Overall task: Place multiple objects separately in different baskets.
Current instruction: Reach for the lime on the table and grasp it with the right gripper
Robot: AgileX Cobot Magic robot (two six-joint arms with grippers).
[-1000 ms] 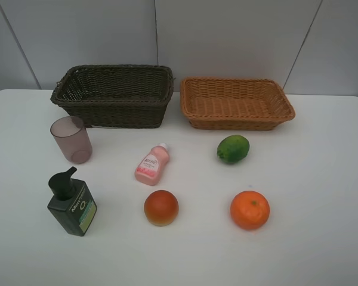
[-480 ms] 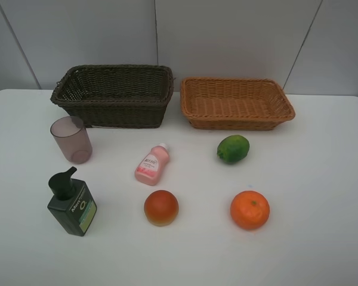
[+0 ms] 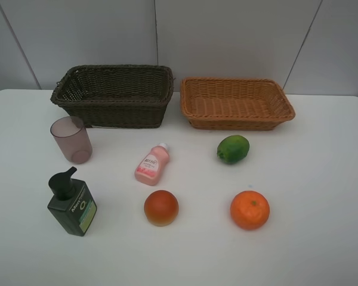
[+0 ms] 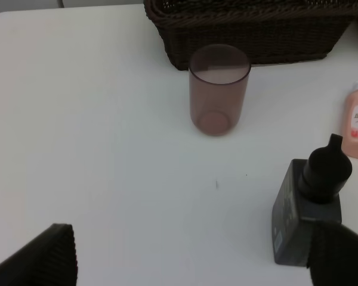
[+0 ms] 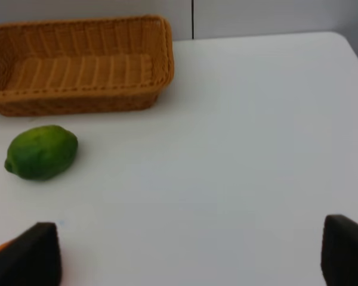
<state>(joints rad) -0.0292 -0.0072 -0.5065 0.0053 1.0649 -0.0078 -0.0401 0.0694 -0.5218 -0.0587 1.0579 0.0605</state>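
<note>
Wicker forms the two baskets at the back of the white table (image 3: 322, 179). One is a deep dark brown basket (image 3: 116, 113) on the left. The other is a shallower light basket (image 3: 238, 123) on the right, just beside it with a narrow gap between them.

Six objects sit on the table in front of the baskets, all apart from one another:
- **Bottles (two):** a pink bottle (image 3: 151, 165) lies on its side near the middle, cap toward the baskets. A dark green pump bottle (image 3: 71, 205) stands upright at the front left.
- **Cup (one):** a see-through mauve cup (image 3: 71, 140) stands upright, just in front of the dark brown basket's left end.
- **Fruits (three):** a lime (image 3: 233, 149) lies in front of the light basket. A red-yellow peach (image 3: 161, 207) sits at the front centre. An orange (image 3: 249, 210) sits to the right of the peach.

Neither arm shows in the high view. In its wrist view, the left gripper (image 4: 194, 262) has its two black fingers (image 4: 48, 259) spread wide with only bare table between them. The cup, pump bottle and dark brown basket lie ahead of it. The right gripper (image 5: 188, 253) is also spread wide and grips nothing. The lime and the light basket lie ahead of it, and a sliver of the orange shows at one fingertip.
</note>
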